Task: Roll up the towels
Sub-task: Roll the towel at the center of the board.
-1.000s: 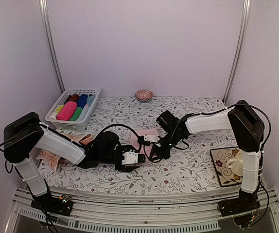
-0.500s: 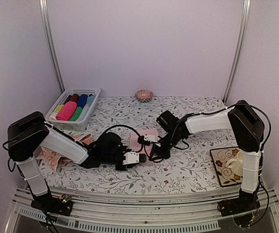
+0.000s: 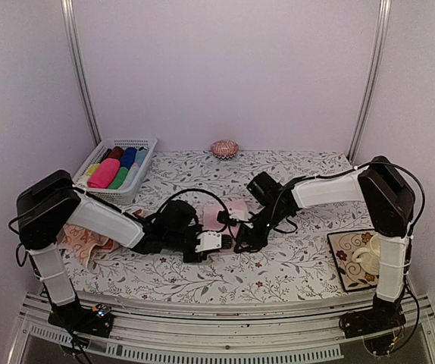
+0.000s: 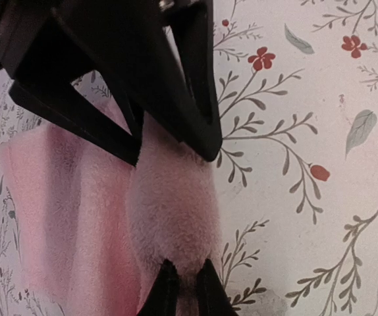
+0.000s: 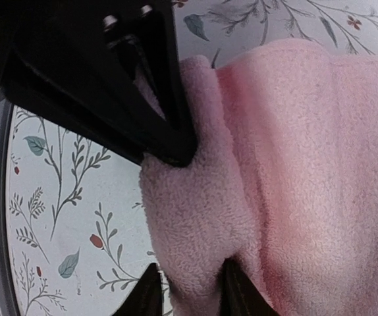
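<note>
The plain pink towel (image 3: 231, 213) lies mid-table with its near edge rolled up. In the left wrist view that rolled edge (image 4: 172, 217) runs away from my left gripper (image 4: 184, 291), whose narrow jaws pinch its end. From the other side, my right gripper (image 5: 189, 289) straddles the same roll (image 5: 189, 217), a fingertip against each side and its jaws set wider. Seen from above, the left gripper (image 3: 221, 240) and right gripper (image 3: 240, 241) nearly meet at the towel's front edge. The peach patterned towel (image 3: 85, 241) lies crumpled at the left, partly under my left arm.
A white basket (image 3: 143, 142) at the back left holds several coloured rolled cloths (image 3: 105, 173). A small pink round object (image 3: 224, 148) sits by the back wall. At the right front is a patterned tray (image 3: 342, 262) with a cup (image 3: 367, 256) on it.
My left gripper has slid right to the towel's rolled edge and shut on it. The right gripper's jaws have widened a little around the roll.
</note>
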You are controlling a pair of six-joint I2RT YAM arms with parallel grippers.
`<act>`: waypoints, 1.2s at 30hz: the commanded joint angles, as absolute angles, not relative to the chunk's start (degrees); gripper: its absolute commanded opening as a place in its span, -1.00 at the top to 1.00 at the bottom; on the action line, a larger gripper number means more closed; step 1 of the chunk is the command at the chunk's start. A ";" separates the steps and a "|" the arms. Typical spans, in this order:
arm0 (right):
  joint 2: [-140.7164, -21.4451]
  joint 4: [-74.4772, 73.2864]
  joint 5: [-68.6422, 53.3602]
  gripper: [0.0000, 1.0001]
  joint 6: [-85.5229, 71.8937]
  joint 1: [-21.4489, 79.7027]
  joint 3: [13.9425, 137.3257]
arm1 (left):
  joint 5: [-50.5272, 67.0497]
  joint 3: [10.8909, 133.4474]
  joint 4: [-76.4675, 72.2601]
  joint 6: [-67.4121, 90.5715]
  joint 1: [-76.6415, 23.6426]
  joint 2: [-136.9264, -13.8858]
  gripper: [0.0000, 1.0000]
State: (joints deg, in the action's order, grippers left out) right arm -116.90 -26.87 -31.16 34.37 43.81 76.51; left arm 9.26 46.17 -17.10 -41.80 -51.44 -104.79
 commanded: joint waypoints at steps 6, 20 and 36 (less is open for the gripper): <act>-105.41 -20.71 -22.79 -0.19 38.80 42.45 65.81 | 24.29 53.02 -1.01 -35.38 -45.09 -106.42 1.00; -92.86 -0.87 -17.68 -0.36 47.10 43.21 50.19 | 41.61 71.24 18.01 -30.15 -38.74 -119.51 0.91; -97.89 16.04 -10.83 -0.36 59.32 48.28 44.70 | 54.39 85.84 30.77 -24.64 -33.02 -130.86 0.83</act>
State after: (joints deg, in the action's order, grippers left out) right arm -96.05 11.66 -12.14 56.23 47.68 45.04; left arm 52.53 83.15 25.61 -27.00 -34.79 -127.07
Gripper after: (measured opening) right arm 0.680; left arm 0.089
